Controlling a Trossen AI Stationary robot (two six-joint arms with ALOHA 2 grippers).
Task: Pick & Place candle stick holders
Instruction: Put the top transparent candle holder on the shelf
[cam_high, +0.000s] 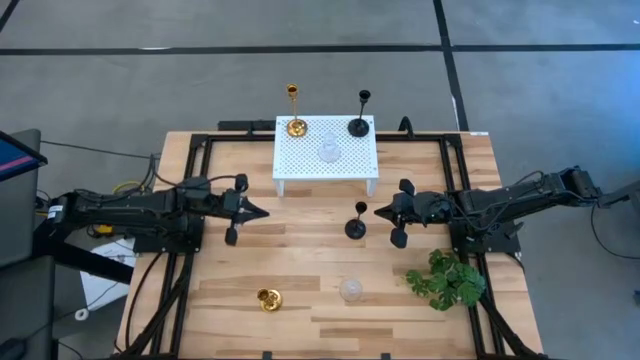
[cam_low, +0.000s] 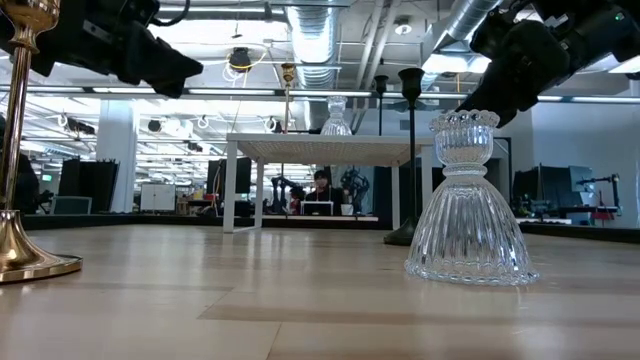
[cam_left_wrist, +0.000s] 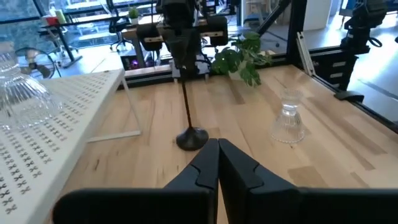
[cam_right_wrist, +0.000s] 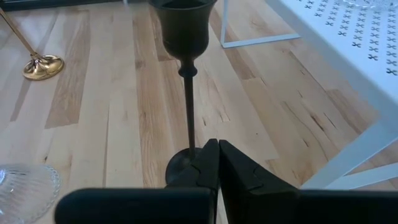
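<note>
Overhead, right claw (cam_high: 380, 209), pinched empty, nears black holder (cam_high: 355, 222); low view hides that gap

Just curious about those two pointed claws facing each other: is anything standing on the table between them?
Yes. In the high view, a tall black candle holder stands between the left gripper and the right gripper, much nearer the right one.

The table (cam_high: 330, 265) is pale wood in planks of mixed light tones. The platform (cam_high: 300, 160) is white, dotted all over with small perforations. On it stand a shiny gold holder (cam_high: 295, 126), a clear ribbed glass holder (cam_high: 329, 150) and a black holder (cam_high: 359, 126). On the wood: a black tall-stemmed holder (cam_high: 356, 227), a gold holder (cam_high: 269, 298), a clear fluted glass holder (cam_high: 351, 290) and a green leafy plant (cam_high: 447, 280). Both arms are dark
</note>
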